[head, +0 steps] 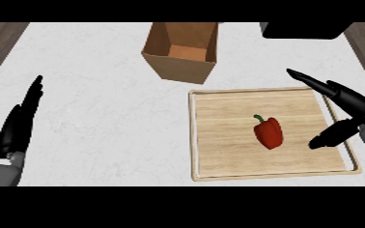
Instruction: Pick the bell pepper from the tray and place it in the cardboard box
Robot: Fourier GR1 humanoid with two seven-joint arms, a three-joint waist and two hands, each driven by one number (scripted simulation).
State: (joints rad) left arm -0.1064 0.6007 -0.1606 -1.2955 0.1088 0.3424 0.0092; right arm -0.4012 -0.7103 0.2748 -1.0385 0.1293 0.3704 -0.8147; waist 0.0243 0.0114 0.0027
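A red bell pepper [269, 132] with a green stem lies on the wooden tray [214, 140], a little right of the tray's middle. My right hand [341, 107] hovers over the tray's right edge, open, fingers stretched toward the far side and thumb pointing at the pepper; a gap separates it from the pepper. The open cardboard box [181, 51] stands upright beyond the tray, toward the back centre. My left hand [21, 121] rests open at the left edge, fingers up.
The white marbled counter [100, 106] spreads between the left hand and the tray. A dark object [303, 30] sits at the back right corner. Dark wood strips show at both far sides of the counter.
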